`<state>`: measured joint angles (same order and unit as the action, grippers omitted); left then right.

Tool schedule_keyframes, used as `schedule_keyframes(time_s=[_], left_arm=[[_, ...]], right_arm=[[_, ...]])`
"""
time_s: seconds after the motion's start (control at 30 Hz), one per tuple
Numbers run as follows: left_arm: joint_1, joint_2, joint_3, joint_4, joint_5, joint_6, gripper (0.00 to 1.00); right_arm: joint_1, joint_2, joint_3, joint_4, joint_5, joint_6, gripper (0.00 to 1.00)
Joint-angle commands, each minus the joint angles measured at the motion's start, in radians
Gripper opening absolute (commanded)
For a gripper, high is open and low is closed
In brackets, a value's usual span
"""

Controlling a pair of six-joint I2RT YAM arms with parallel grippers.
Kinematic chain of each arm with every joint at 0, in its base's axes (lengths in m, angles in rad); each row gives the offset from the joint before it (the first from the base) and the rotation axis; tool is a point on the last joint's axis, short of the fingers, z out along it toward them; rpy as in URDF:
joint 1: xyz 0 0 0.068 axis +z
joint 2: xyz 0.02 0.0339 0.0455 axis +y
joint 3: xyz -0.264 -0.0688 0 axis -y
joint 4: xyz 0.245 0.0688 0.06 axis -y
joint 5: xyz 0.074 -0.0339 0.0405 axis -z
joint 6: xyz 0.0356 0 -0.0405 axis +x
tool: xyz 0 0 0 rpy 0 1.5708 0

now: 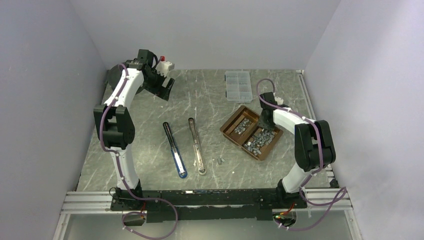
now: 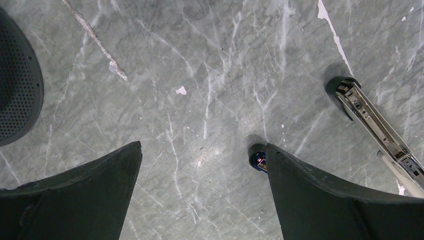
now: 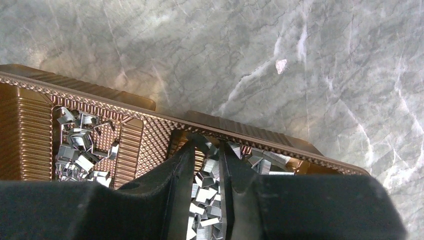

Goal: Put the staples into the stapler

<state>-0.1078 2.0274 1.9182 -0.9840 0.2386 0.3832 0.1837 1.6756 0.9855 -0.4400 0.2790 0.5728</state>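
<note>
My right claw [image 3: 207,146] sits narrow among the staples [image 3: 204,196]. I cannot tell if it holds one. Next I must lift slowly.

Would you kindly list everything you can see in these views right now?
blue-tipped stapler: one, black and blue, opened flat, table centre
clear-tipped stapler: one, silver, opened flat, just right of it
tray: one, brown, two compartments, right side
staples: many, silver-grey, in both tray compartments; a few loose ones near the staplers
compartment box: one, clear, far side
perforated disc: one, black, far left
left gripper: one, black, open above bare table
right gripper: one, black, fingers close together among the tray's staples
</note>
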Motion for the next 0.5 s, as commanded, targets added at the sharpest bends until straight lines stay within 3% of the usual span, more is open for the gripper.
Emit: schedule_keyframes(time_s=[0.0,0.47], left_arm=[[0.003,-0.022,0.005,0.023,0.016,0.011,0.99],[0.003,-0.036,-0.011,0.030,0.008,0.016,0.99]], right_arm=[[-0.003,-0.023,-0.023,0.014,0.007,-0.008,0.23],[-0.003,-0.079,-0.036,0.001,0.001,-0.017,0.08]])
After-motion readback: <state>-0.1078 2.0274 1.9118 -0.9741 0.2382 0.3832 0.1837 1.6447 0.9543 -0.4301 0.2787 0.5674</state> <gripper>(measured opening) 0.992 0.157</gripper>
